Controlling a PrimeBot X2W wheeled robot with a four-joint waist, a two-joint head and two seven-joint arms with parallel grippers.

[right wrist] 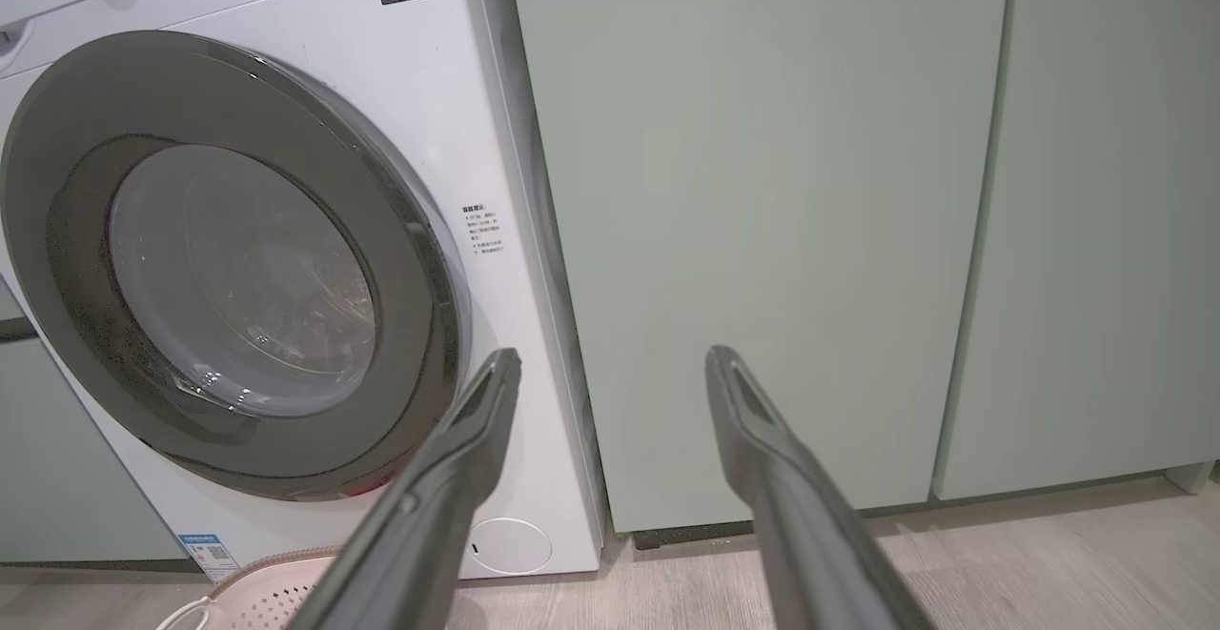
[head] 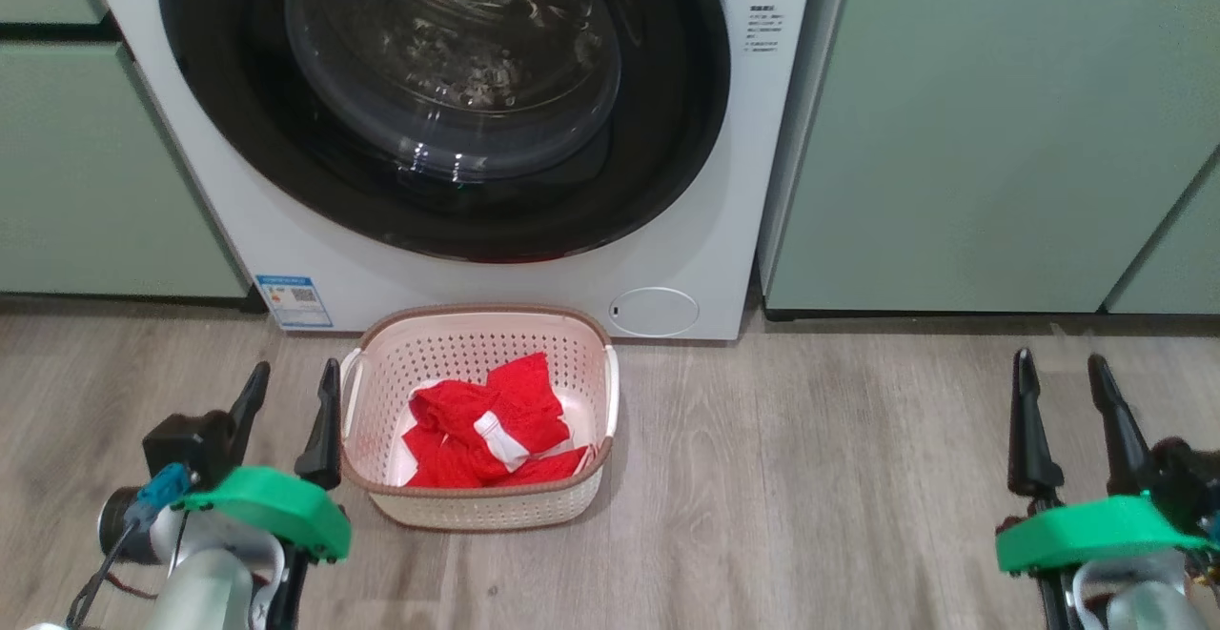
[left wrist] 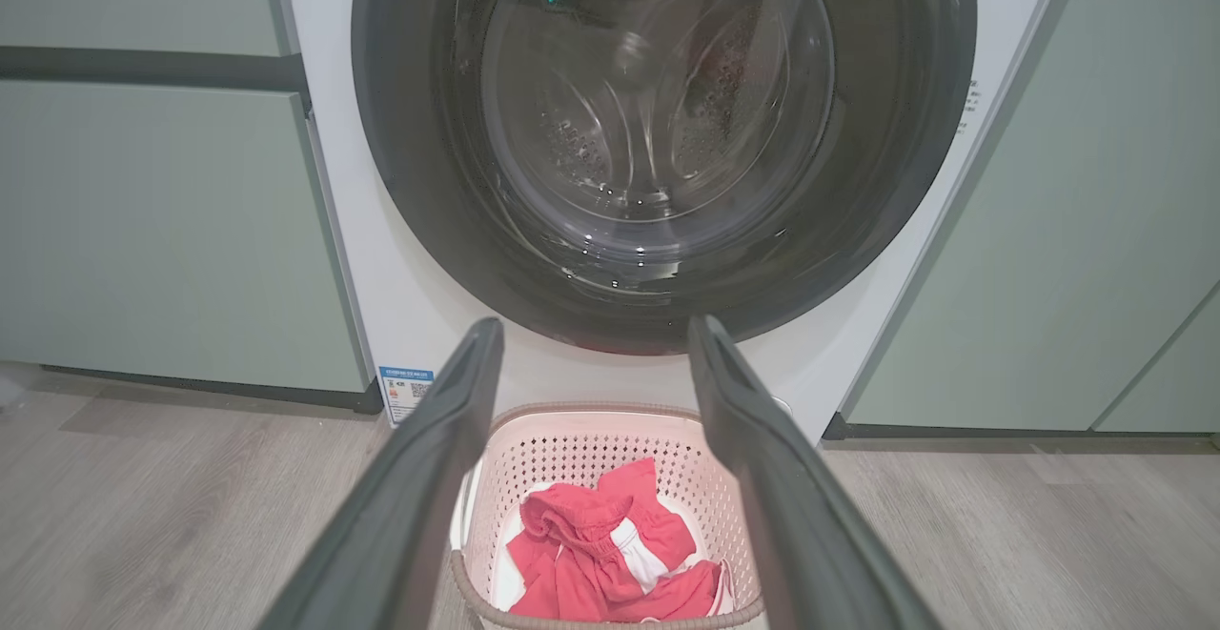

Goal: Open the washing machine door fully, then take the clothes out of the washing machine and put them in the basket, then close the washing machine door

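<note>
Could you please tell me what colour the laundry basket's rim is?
The rim of the basket is brown; it shows best in the head view.

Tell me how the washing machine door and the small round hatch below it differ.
Size: the washing machine door spans most of the front of the washing machine; the hatch is far smaller. Look: the door has a glossy black rim and a bulging clear window; the hatch is plain, flat and white. Place: the door sits centrally, the hatch low at the right, near the floor. Both are round and look shut.
</note>
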